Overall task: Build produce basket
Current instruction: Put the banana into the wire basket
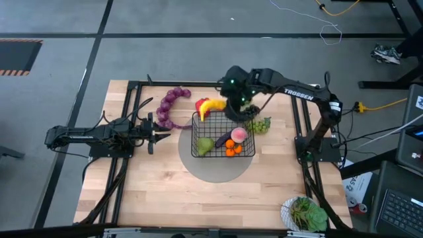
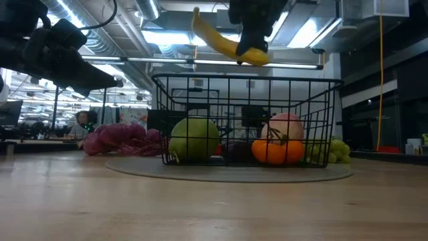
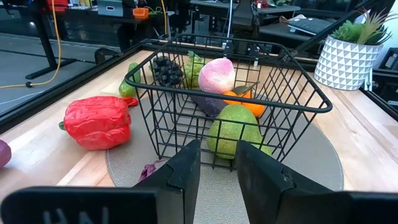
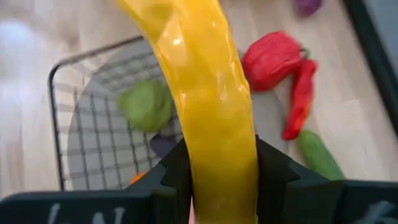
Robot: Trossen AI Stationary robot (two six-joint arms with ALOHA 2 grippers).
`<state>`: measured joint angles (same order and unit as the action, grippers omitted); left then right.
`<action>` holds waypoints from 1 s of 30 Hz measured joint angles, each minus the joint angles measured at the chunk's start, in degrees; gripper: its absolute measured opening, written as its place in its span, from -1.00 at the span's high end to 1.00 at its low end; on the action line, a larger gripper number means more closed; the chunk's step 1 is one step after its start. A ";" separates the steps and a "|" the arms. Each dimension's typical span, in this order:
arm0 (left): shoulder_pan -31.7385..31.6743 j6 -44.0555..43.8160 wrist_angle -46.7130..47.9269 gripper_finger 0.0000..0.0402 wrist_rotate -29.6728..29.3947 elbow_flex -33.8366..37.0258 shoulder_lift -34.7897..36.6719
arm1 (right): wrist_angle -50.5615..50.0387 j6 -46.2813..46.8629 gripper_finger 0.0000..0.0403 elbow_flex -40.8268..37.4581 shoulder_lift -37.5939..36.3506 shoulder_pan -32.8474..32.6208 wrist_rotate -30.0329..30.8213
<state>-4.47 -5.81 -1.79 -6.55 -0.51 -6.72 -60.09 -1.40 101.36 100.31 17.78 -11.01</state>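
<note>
The black wire basket (image 1: 223, 153) stands on a round grey mat (image 1: 215, 168) and holds a pear (image 2: 194, 137), a peach (image 2: 285, 126), oranges (image 2: 275, 151) and an eggplant (image 3: 208, 102). My right gripper (image 4: 224, 155) is shut on a yellow banana (image 1: 211, 106) above the basket's far left corner. Outside the basket lie a red pepper (image 3: 98, 121), a purple onion string (image 1: 170, 106), green grapes (image 1: 260, 124) and a cucumber (image 4: 320, 155). My left gripper (image 3: 217, 165) waits at the basket's left, pointing level at it, open with nothing between its fingers. My right gripper pinches the banana between its two fingers (image 4: 177, 168), one on each side, close to one end (image 2: 254, 55). The fingers come slanting down from above. The banana is lifted clear above the basket rim, tilted, with its free end (image 2: 196, 15) raised.
A white bowl of leafy greens (image 1: 305, 213) stands at the table's near right corner. Dark grapes (image 3: 166, 71) lie by the basket's far right corner. Black frame rails (image 1: 132, 112) run along the table's left and right sides. Bare wood lies in front of the mat.
</note>
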 joint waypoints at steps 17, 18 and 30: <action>-0.02 0.00 0.00 0.52 0.00 0.00 0.00 | -3.20 1.65 0.40 0.00 -0.02 -8.26 5.32; 0.00 -0.01 -0.01 0.52 0.00 0.00 0.00 | -3.19 2.74 0.39 0.00 -0.02 -8.42 5.34; 0.00 -0.01 -0.01 0.52 0.00 0.00 0.00 | -2.32 4.17 0.22 0.00 -0.02 -8.88 5.37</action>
<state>-4.47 -5.82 -1.80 -6.54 -0.51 -6.72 -62.41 2.78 101.36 100.29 8.91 -5.64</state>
